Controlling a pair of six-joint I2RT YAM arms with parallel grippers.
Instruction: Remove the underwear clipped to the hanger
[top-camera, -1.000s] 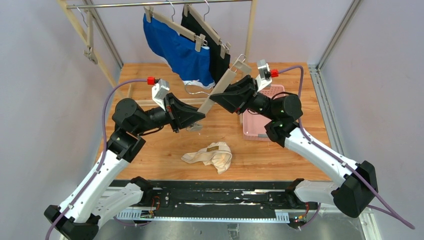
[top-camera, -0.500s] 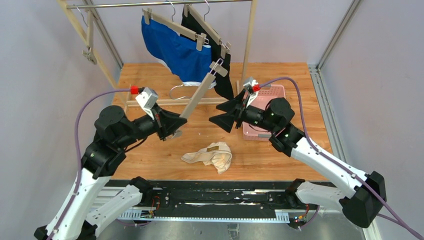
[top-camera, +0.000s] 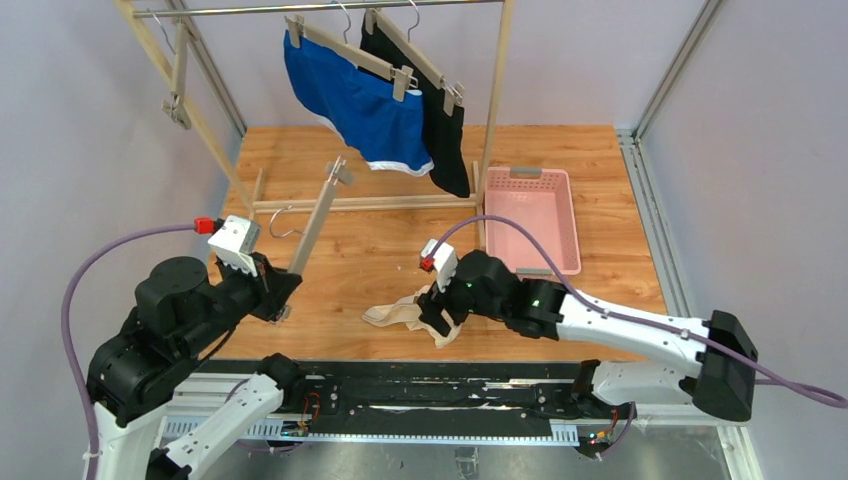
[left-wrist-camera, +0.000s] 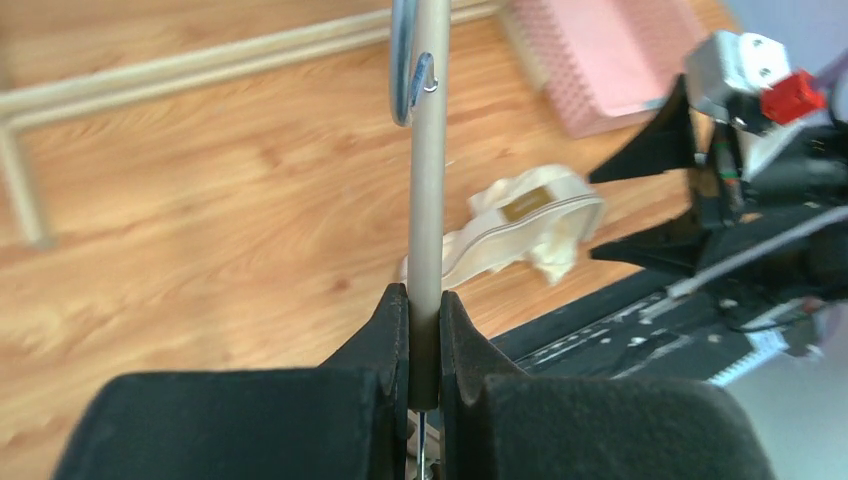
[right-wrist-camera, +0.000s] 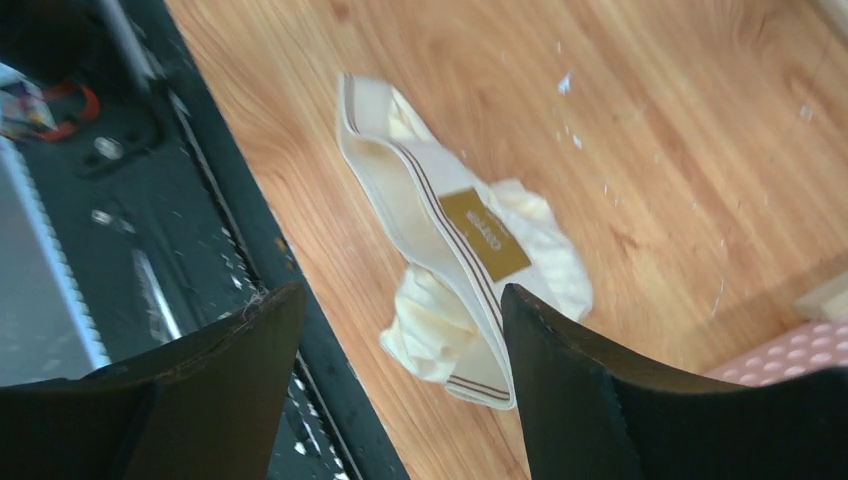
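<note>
Found cream briefs (right-wrist-camera: 470, 290) beneath right gripper (right-wrist-camera: 400, 300), jaws spread; gold label (right-wrist-camera: 485, 235) illegible. Noted left gripper (left-wrist-camera: 424, 330) pinching hanger (left-wrist-camera: 430, 180).

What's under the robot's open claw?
The cream-beige underwear lies crumpled on the wooden table, beneath the open right gripper. Whatever the cloth itself covers cannot be seen.
</note>
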